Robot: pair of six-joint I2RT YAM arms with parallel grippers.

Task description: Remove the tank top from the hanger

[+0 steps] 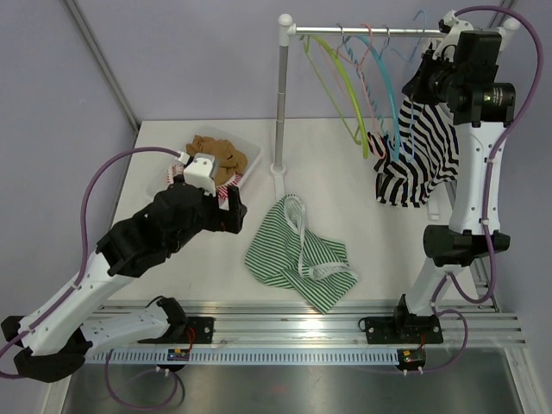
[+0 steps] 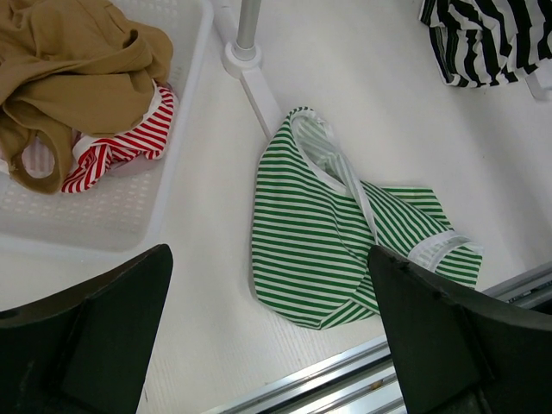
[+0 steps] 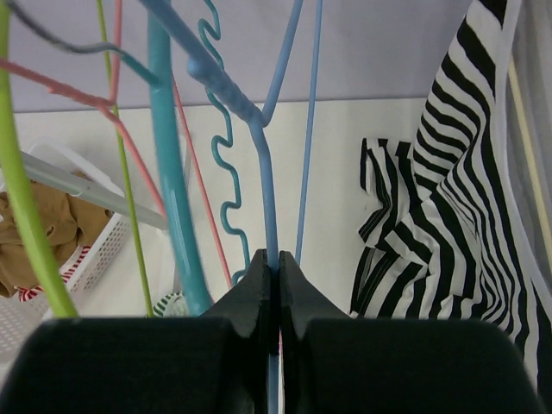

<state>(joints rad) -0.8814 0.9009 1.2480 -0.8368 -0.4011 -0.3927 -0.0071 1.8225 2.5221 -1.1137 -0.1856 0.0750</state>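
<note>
A black-and-white striped tank top (image 1: 416, 159) hangs beside a light blue hanger (image 1: 420, 24) at the right end of the rack rail. My right gripper (image 1: 425, 67) is up by the rail, shut on the blue hanger's wire (image 3: 266, 185); the right wrist view shows the pads (image 3: 255, 289) pinched on it and the striped top (image 3: 448, 233) draped to the right. My left gripper (image 1: 228, 207) is open and empty, well above the table, with its fingers (image 2: 90, 332) either side of bare table beside a green striped tank top (image 2: 319, 233).
The green striped top (image 1: 297, 254) lies crumpled in the table's middle. A white basket (image 1: 252, 160) at back left holds brown and red-striped clothes. The rack pole (image 1: 282, 95) stands mid-table; green, pink and teal hangers (image 1: 390, 103) hang empty. A metal rail runs along the near edge.
</note>
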